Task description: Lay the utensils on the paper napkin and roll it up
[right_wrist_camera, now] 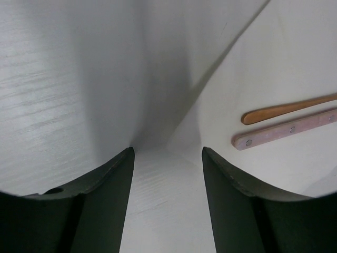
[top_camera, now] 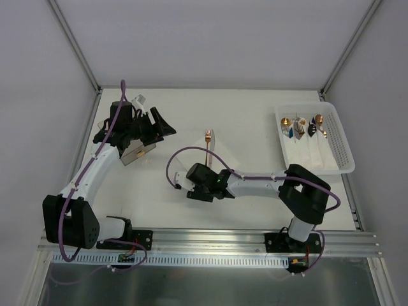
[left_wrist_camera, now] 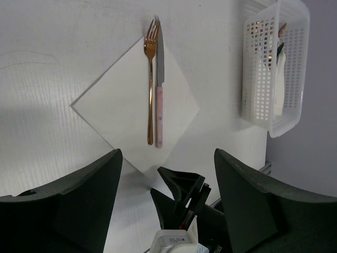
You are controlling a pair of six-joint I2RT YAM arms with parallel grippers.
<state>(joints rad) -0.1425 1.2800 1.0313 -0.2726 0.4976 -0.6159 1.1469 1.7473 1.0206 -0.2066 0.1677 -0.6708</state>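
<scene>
Right gripper (right_wrist_camera: pixel 167 153) first, closest to the lens: its two dark fingers (right_wrist_camera: pixel 100 205) fill 6 o'clock of the right wrist view. They stand apart with a clear gap between them and clamp nothing. The near corner of the napkin (left_wrist_camera: pixel 121 105) sits right in that gap. Can't tell if the paper touches either pad or is lifted off the table (left_wrist_camera: pixel 47 47). Handle ends of the fork (left_wrist_camera: pixel 150 79) and knife (left_wrist_camera: pixel 159 100) show at 3 o'clock in that view, just beside the corner, not between the fingers.

Left wrist view: napkin lies as a diamond at 12 o'clock. Fork and knife lie on it side by side along the diagonal, tines at the far corner. Placing looks done and rolling not yet begun, my read. White basket (left_wrist_camera: pixel 263 84) at 2 o'clock, well apart, other cutlery in it.

Left gripper (left_wrist_camera: pixel 167 154): jaws wide apart, empty. It hovers off the napkin, at 10 o'clock in the top view, touching nothing I can see.

Step in hand, as I judge it: take the near corner and fold it over the handle ends.
- Pinch paper only, not the handles.
- Close gently, since thin paper should tear easily.
- Lift low and carry toward 12 o'clock so fork and knife don't slide apart.
- Left gripper could likely pin the side corner at 9 o'clock so the sheet doesn't drag.
</scene>
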